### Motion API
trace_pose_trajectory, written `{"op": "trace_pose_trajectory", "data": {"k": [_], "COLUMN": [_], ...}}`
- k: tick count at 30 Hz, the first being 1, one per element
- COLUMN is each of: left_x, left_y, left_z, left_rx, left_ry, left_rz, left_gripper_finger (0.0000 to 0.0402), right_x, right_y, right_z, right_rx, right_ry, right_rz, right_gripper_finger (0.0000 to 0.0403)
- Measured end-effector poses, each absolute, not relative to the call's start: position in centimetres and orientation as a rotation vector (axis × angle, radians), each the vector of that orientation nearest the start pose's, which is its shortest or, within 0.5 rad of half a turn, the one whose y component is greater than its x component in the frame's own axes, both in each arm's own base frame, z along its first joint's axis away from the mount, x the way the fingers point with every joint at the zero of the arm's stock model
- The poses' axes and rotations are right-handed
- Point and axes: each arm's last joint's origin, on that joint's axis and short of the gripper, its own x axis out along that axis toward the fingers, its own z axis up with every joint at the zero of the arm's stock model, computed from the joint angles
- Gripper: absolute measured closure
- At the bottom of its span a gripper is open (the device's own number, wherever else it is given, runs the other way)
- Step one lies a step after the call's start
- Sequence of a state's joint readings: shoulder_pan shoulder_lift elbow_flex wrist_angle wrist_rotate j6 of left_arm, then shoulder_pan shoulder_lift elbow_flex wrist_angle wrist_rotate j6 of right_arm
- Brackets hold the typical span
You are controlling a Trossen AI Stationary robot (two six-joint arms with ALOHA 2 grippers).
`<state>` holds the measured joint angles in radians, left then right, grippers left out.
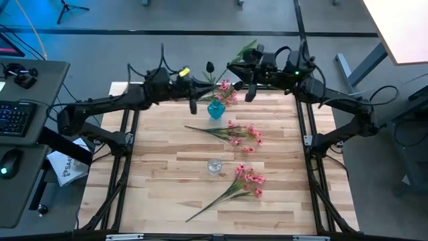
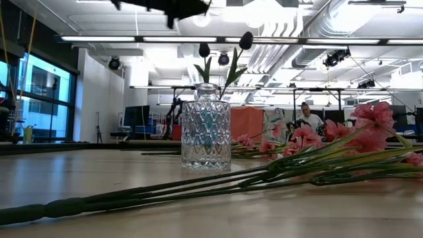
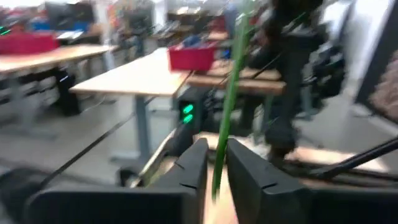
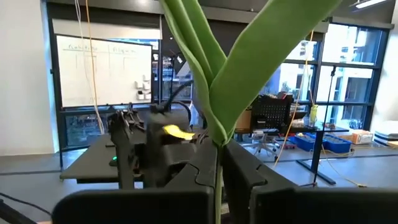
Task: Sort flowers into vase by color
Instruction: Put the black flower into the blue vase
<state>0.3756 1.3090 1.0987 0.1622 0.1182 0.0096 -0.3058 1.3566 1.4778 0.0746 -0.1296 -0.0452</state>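
Pink spray (image 2: pixel 317 155) lies foreground; left gripper (image 3: pixel 214 171) opening, right gripper (image 4: pixel 219 168) pinches green stem.

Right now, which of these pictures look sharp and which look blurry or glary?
The left wrist view is smeared, though a green stem shows between the left gripper fingers. The right wrist view is crisp, its leaves close up. The low view keeps the clear vase sharp but the ceiling lights glare white. The high view is evenly lit.

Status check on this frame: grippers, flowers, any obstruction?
Left gripper opening, right gripper shut on a green stem. Three pink sprays lying on table. Nothing obstructing the blue vase.
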Motion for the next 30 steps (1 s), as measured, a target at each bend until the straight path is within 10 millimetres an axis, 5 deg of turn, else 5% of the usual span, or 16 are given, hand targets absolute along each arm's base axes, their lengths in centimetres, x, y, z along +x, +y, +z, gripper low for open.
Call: {"op": "trace_pose_trajectory", "data": {"k": [5,10,20,25,30], "left_x": [24.2,20.9,20.8,20.6,20.1], "left_y": [11.4,11.6,11.4,11.3,11.3], "left_z": [36.9,37.0,30.2,29.0,29.6], "left_rx": [-0.02,-0.023,-0.251,-0.273,-0.247], "left_ry": [0.172,0.283,0.136,0.049,0.012], "left_rz": [0.37,0.433,0.183,0.175,0.18], "left_gripper_finger": [0.0299,0.0279,0.0277,0.0277,0.0277], "right_x": [27.5,28.8,32.4,33.2,34.1], "right_y": [-8.0,-7.5,-8.4,-9.9,-10.8], "right_z": [45.9,41.9,31.8,30.8,32.2], "right_rx": [-0.05,0.058,0.129,0.053,0.013], "right_ry": [-0.026,0.161,0.057,0.072,0.018], "right_rz": [-0.167,-0.137,-0.242,-0.407,-0.42], "right_gripper_finger": [0.0401,0.0402,0.0402,0.0403,0.0403]}}
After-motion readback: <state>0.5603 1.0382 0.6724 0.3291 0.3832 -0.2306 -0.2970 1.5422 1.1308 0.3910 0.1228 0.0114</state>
